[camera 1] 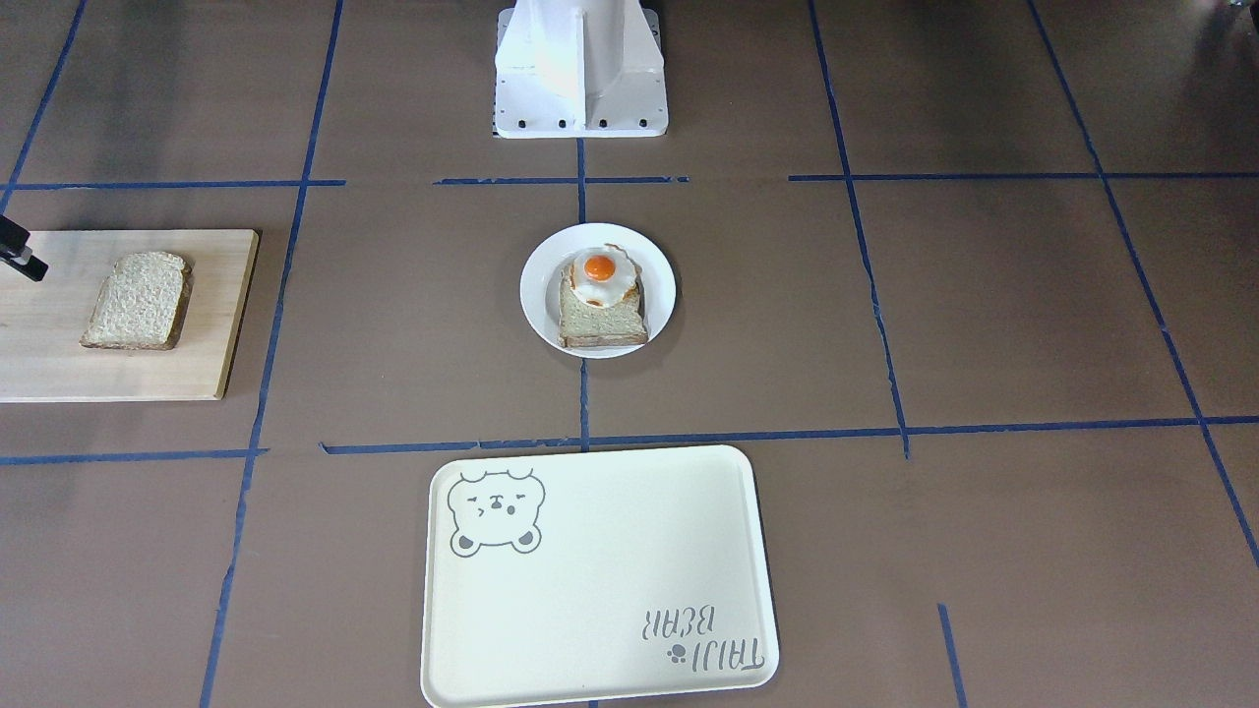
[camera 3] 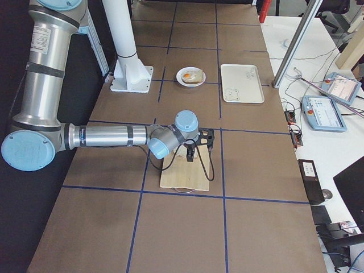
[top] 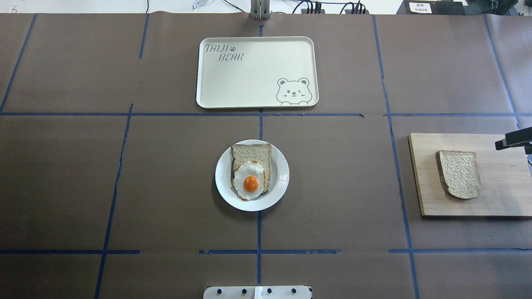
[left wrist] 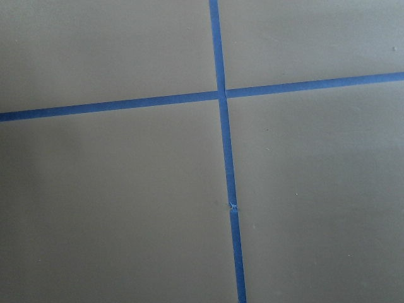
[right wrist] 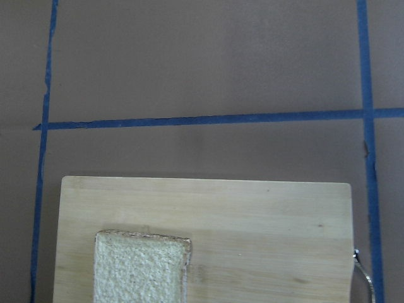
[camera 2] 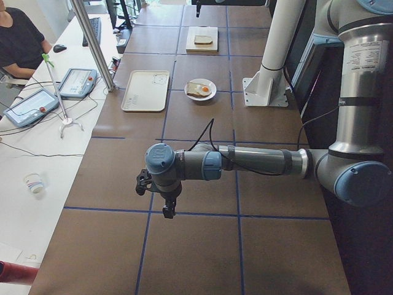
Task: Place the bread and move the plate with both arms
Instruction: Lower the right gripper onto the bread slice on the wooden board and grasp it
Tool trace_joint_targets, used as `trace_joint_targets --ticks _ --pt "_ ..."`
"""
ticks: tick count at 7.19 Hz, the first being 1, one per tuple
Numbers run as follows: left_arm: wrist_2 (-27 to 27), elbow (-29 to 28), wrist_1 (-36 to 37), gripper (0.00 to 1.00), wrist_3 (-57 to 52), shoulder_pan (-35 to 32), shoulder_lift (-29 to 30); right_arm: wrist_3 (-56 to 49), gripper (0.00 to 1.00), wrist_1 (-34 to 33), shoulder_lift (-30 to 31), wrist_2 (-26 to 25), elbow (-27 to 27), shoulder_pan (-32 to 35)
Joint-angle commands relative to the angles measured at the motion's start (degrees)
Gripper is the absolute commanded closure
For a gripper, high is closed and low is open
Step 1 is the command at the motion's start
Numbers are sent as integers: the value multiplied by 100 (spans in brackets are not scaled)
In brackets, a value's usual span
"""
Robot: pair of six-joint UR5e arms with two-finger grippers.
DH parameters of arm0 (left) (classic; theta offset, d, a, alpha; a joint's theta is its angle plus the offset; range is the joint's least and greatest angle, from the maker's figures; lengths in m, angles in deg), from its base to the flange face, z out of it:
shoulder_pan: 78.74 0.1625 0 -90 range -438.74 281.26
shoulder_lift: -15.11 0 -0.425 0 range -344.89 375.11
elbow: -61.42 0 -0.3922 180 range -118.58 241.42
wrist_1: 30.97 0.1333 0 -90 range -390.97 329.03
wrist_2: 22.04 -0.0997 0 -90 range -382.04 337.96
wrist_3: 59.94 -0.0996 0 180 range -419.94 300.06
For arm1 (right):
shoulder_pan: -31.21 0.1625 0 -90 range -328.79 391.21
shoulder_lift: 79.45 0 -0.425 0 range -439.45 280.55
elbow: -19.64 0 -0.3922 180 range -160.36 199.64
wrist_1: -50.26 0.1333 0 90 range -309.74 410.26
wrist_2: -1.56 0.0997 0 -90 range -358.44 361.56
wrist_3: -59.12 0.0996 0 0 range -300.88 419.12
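Note:
The bread [top: 459,173] lies flat on a wooden cutting board [top: 498,191] at the table's right end; it also shows in the front view [camera 1: 138,300] and the right wrist view [right wrist: 142,268]. The plate [top: 278,182] stands at the table's centre and holds a paler slice topped with a fried egg [top: 251,170]. My right gripper [camera 3: 191,154] hangs above the board's far edge, beside the bread; it is open. My left gripper [camera 2: 167,212] hangs over bare table at the left end, far from the plate; it is open too.
A cream rectangular tray [top: 257,70] with a bear drawing lies beyond the plate, at the table's far side. The white robot base [camera 1: 580,79] stands at the near side. Blue tape lines cross the brown table. Operators' tablets and cables lie beyond the far edge.

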Motion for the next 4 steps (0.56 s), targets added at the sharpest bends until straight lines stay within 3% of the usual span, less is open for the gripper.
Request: trace_joint_targets --ticks 1,3,4 --pt "3 4 1 0 12 4 9 575 0 226 -26 -708 65 -838" --pt "3 4 1 0 12 4 17 1188 0 979 -350 -878 721 -1252" --pt "-6 -5 1 0 12 4 61 1234 0 1027 -447 -879 794 -1254"
